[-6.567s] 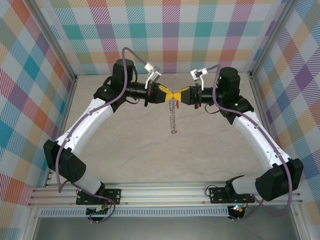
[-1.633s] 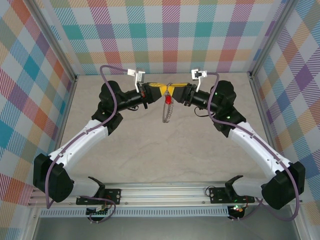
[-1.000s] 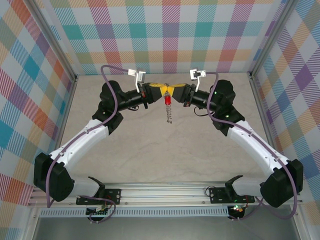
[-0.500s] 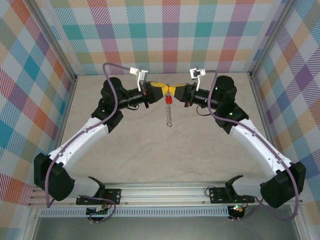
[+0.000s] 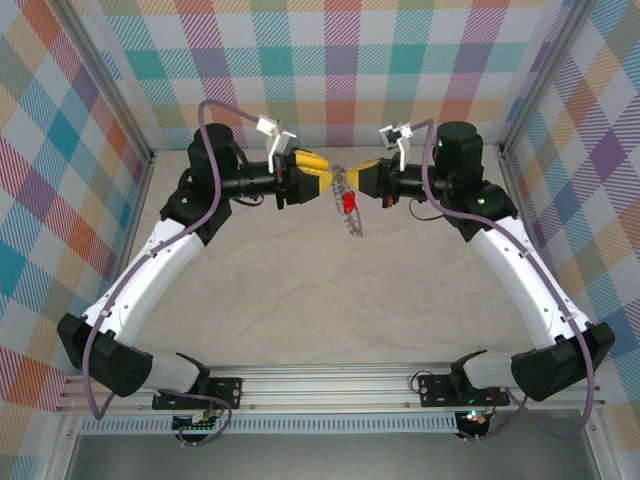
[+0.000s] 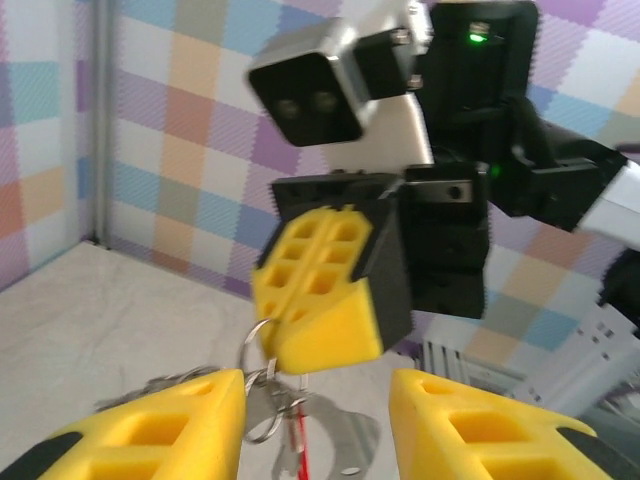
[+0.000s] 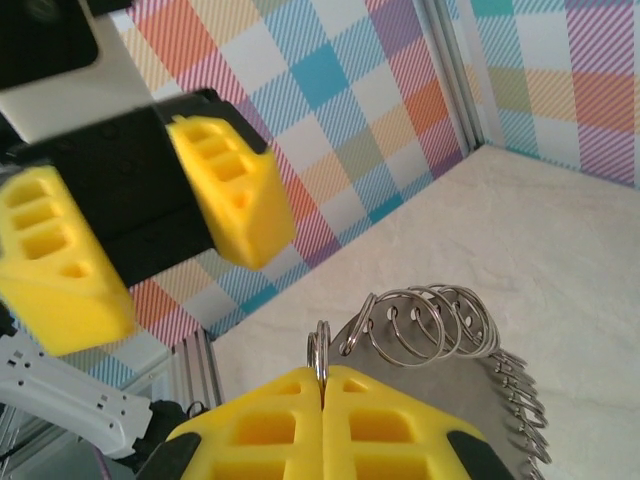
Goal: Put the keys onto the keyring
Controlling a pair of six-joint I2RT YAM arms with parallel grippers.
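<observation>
Jaws of the left gripper point(image 5: 322, 170) stand apart, their yellow foam pads point(image 7: 232, 190) separated by a clear gap and closed on nothing. Jaws of the right gripper point(image 5: 356, 172) are pressed fully together, pinching one small loop at the rim of the large thin grey-silver metal keyring point(image 5: 356, 228), which is fringed with many small wire loops.

Overhead view: both arms reach to the 12 o'clock end of the pale beige bench point(image 5: 330, 320), the left gripper at 11 o'clock and the right gripper at 1 o'clock, tips facing each other and near but not touching. The keyring hangs from the right jaws and trails toward 6 o'clock. The tiny key point(image 5: 348, 203), with its red oval plastic head, lies against the keyring just below the pinch point. Whether it is threaded on cannot be told, but the keyring's lower end hangs clear of the bench.

Left wrist view: the left gripper point(image 6: 315, 415) frames the scene at 6 o'clock. The right gripper point(image 6: 310, 330) sits at centre with the keyring point(image 6: 340, 445) dangling beneath it, the key point(image 6: 298, 440) showing as a red streak.

Right wrist view: the right gripper point(image 7: 322, 405) is at 6 o'clock with the loop upright in its seam. The keyring point(image 7: 450, 330) fans toward 4 o'clock, and the left gripper point(image 7: 180, 270) is at 10 o'clock. Checked multicolour panels point(image 5: 80, 200) enclose the bench.
</observation>
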